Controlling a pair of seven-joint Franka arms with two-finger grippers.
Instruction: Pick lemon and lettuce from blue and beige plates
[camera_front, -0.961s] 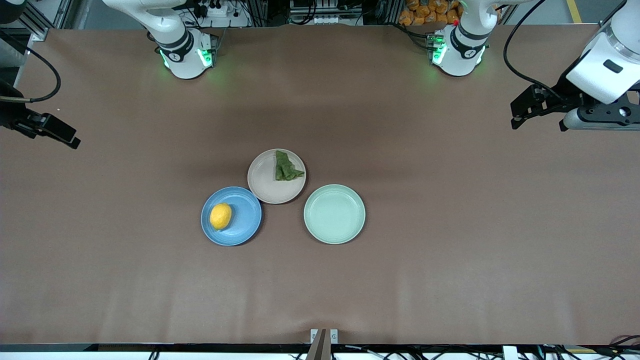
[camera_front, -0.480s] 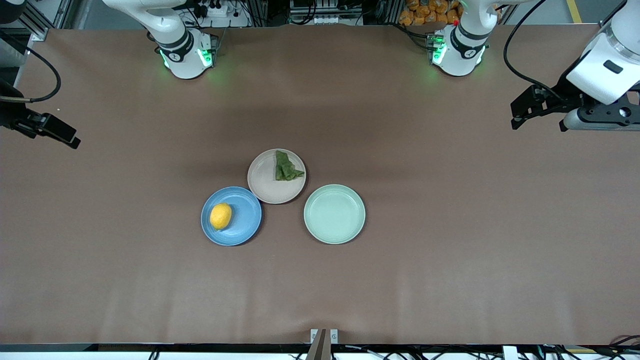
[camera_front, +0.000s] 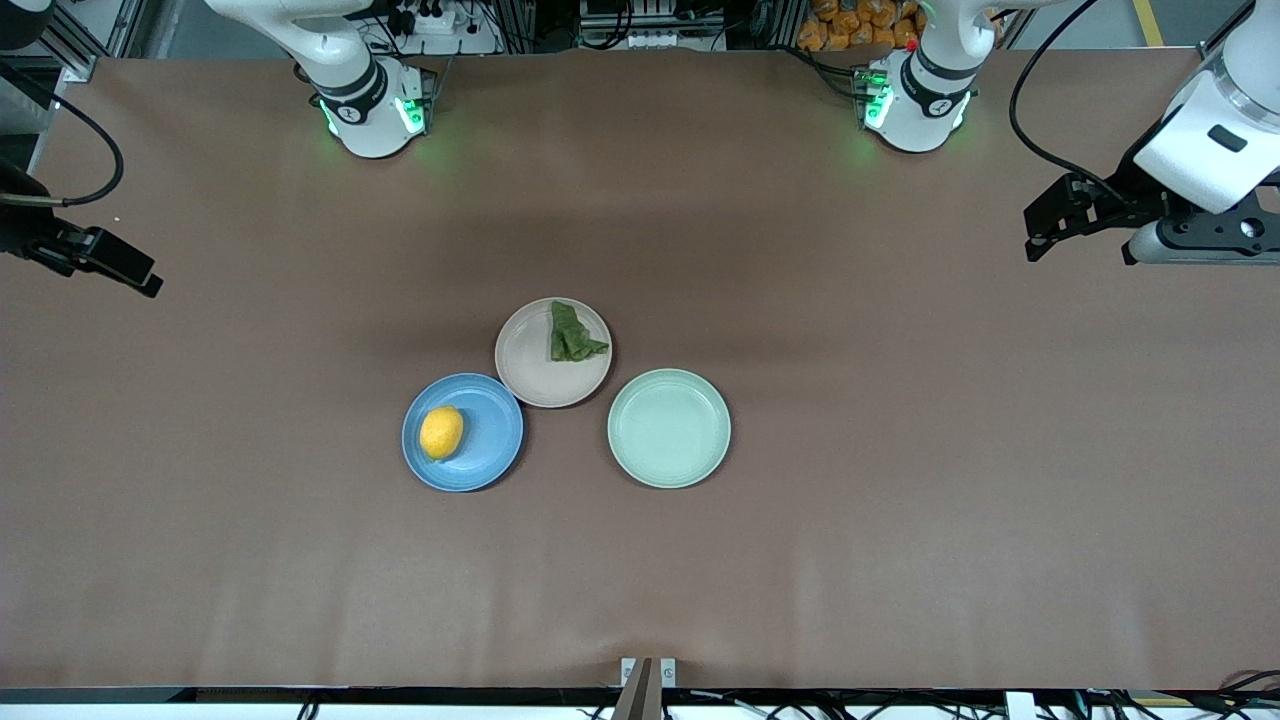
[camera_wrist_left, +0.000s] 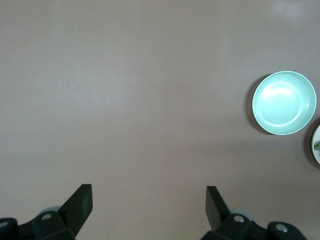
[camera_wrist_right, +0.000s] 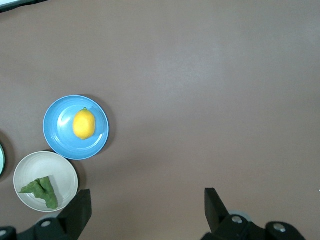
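oval yellow lemon (camera_front: 441, 432) lying on the blue plate (camera_front: 490, 455), off-centre toward the right arm's end, wrinkled dark green lettuce (camera_front: 572, 334) on the beige plate (camera_front: 530, 365) near its rim, plates touching, blue one nearer the front camera

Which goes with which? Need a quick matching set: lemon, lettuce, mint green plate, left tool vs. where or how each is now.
Things:
1. lemon
2. lettuce
3. mint green plate
4. left tool

States:
A. holds nothing
B. on the beige plate
C. open, over bare table at the left arm's end
D. on the blue plate

Pairs: 1-D, 2-B, 3-A, 4-C
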